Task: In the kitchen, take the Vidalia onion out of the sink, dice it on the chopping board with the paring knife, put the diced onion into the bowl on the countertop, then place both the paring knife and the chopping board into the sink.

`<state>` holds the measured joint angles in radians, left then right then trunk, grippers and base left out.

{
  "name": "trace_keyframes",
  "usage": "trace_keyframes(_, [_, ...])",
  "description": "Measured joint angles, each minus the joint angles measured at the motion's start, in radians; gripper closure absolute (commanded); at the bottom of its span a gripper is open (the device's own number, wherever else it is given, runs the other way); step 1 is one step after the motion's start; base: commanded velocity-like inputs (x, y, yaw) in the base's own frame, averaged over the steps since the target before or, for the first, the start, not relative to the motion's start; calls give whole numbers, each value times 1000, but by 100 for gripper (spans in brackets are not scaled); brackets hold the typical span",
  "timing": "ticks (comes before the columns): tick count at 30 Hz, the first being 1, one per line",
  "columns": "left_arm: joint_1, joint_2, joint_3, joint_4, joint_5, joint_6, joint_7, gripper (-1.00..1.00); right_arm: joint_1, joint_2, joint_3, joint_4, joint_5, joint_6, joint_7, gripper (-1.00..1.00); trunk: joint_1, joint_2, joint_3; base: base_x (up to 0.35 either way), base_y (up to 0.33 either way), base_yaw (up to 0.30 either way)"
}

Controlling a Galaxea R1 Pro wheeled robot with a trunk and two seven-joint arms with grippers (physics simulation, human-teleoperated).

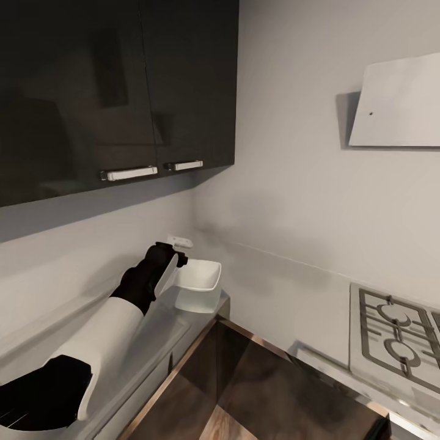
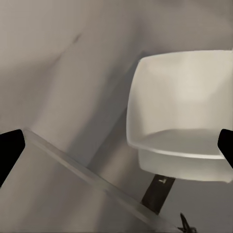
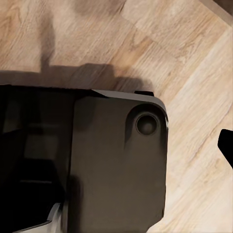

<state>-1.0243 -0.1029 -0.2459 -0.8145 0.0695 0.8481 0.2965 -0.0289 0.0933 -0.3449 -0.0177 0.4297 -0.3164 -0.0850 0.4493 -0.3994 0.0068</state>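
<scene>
The left gripper (image 1: 174,253), fingers (image 2: 10,148) spread and seemingly empty, is beside the glossy white square bowl (image 1: 198,276) on the grey surface (image 1: 156,333).

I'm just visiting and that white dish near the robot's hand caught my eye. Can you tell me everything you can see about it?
The bowl is glossy white, squarish with rounded corners and sloping walls. It stands upright at the end of the grey countertop, near the wall corner, casting a pale reflection on the surface below. From what shows of its inside, it looks empty. The left gripper hangs close beside its rim, and I cannot tell whether they touch. In the left wrist view the bowl sits ahead between the dark fingertips.
</scene>
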Motion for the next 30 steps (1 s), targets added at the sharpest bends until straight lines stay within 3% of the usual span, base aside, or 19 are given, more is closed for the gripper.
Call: trace_keyframes(30, [0,0,0,5,0,0,0,-100,0,0,0,-2,0,0,1,-100,0,0,-9,8,0,0])
